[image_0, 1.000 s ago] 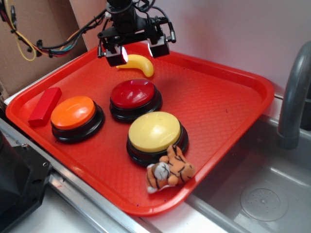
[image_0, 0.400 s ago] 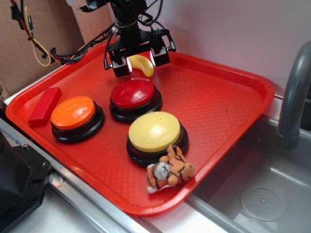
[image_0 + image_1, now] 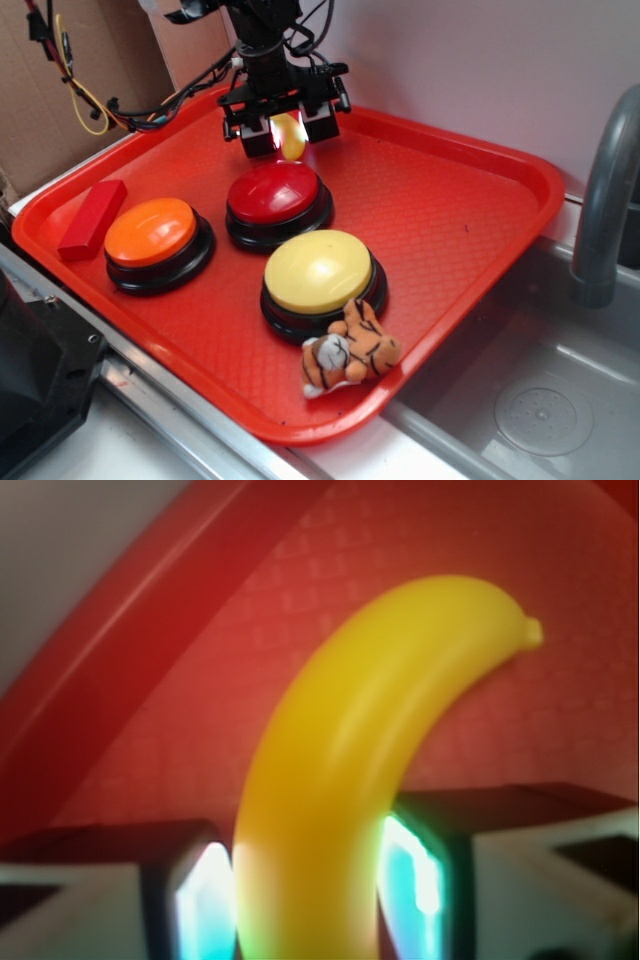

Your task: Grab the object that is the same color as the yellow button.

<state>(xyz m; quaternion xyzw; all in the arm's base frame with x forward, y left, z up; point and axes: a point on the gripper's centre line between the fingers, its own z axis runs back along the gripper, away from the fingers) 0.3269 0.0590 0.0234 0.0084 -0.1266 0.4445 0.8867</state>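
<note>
The small glossy yellow banana (image 3: 291, 135) lies at the back of the red tray (image 3: 450, 210). My gripper (image 3: 288, 128) has come down around it, one finger on each side. In the wrist view the banana (image 3: 370, 750) fills the gap between the two glowing pads (image 3: 205, 905), which press against its sides. The pale-yellow dome button (image 3: 318, 270) on its black base stands near the tray's front, far from the gripper.
A red dome button (image 3: 277, 194) sits just in front of the gripper and an orange one (image 3: 152, 232) to the left. A red block (image 3: 92, 218) lies by the left rim, a plush tiger (image 3: 348, 352) at the front. The faucet (image 3: 605, 190) and sink are on the right.
The gripper has dropped from above the banana onto it, and its fingers have closed in from wide apart to the banana's sides.
</note>
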